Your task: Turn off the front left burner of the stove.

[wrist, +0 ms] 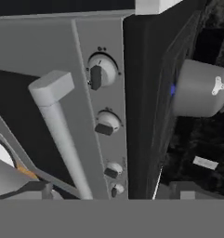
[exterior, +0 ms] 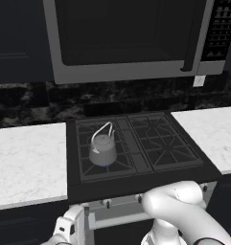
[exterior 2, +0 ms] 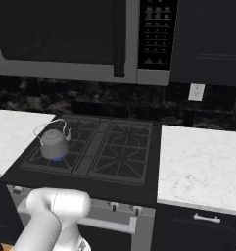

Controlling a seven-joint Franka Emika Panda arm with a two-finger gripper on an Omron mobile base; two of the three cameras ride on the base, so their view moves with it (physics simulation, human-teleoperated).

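Note:
The stove (exterior: 136, 184) is a black four-burner cooktop with a silver front. Its front left burner (exterior: 105, 165) shows a small blue flame under a grey kettle (exterior: 103, 148). The same flame on the burner (exterior 2: 59, 158) shows below the kettle (exterior 2: 54, 142) in the right base view. In the rolled hand view the silver front panel carries several round knobs; the nearest knob (wrist: 98, 74) has a dark grip, and a second knob (wrist: 106, 124) sits beyond it. The blue glow (wrist: 171, 89) and kettle (wrist: 197, 88) lie past the panel's edge. My hand's white body (exterior: 69, 228) hangs low by the stove's front left corner, fingers hidden.
The oven's bar handle (wrist: 62, 135) runs close beside the knobs. A large dark microwave (exterior: 126, 38) hangs above the cooktop. White marble counters (exterior: 26, 158) (exterior: 213, 134) flank the stove. My arm's elbow (exterior: 177, 201) bulges in front of the stove's right half.

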